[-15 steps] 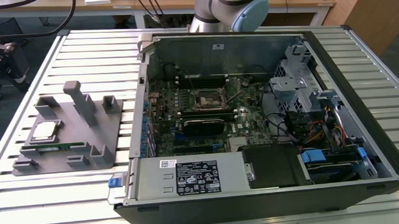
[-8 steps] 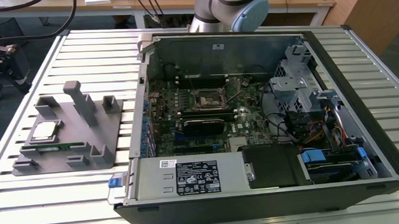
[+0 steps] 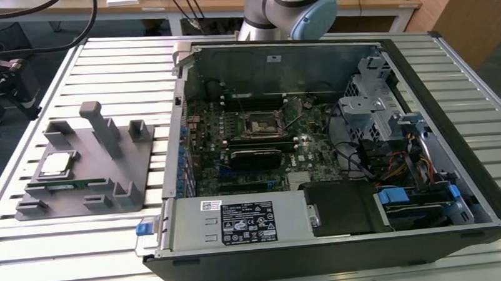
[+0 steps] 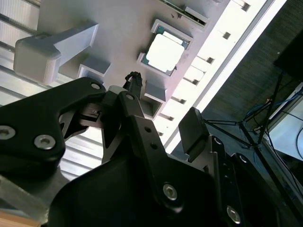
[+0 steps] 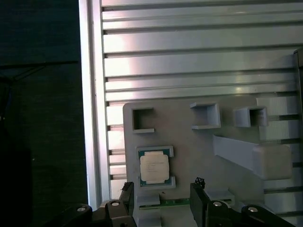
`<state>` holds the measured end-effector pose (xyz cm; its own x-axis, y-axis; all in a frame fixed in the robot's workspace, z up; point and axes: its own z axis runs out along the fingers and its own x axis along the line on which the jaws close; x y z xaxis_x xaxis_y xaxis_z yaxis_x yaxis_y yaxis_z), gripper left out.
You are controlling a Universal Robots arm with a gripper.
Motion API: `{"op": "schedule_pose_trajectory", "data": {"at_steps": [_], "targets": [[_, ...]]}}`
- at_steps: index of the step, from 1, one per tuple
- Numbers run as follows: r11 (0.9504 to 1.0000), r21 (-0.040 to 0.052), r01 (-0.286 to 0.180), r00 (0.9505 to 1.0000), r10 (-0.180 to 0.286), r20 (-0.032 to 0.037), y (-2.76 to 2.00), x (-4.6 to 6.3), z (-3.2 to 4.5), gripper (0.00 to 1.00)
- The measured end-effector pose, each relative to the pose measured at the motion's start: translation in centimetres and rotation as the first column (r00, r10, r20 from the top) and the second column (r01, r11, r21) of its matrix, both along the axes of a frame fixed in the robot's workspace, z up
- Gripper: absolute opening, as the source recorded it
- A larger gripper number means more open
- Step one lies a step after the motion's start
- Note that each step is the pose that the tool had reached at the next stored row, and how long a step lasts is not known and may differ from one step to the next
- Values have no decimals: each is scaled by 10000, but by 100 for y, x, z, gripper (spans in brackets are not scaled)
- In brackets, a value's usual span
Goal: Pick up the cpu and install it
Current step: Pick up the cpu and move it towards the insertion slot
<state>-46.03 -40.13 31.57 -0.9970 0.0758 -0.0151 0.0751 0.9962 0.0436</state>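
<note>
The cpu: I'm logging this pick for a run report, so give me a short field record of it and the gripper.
cpu: lying flat in a recess of the gray holder, silver top up
holder place: on the slatted table, at the exterior view's left of the open computer case
gripper: open, above the holder, clear of the cpu
held: nothing
socket: inside the case, apart from the cpu
</note>
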Motion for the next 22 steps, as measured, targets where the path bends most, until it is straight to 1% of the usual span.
{"op": "schedule_pose_trajectory", "data": {"at_steps": [6, 22], "targets": [[10000, 0, -3, 10000, 3, 0, 0, 0, -48, 59], [10000, 0, -3, 10000, 3, 0, 0, 0, -129, 59]]}}
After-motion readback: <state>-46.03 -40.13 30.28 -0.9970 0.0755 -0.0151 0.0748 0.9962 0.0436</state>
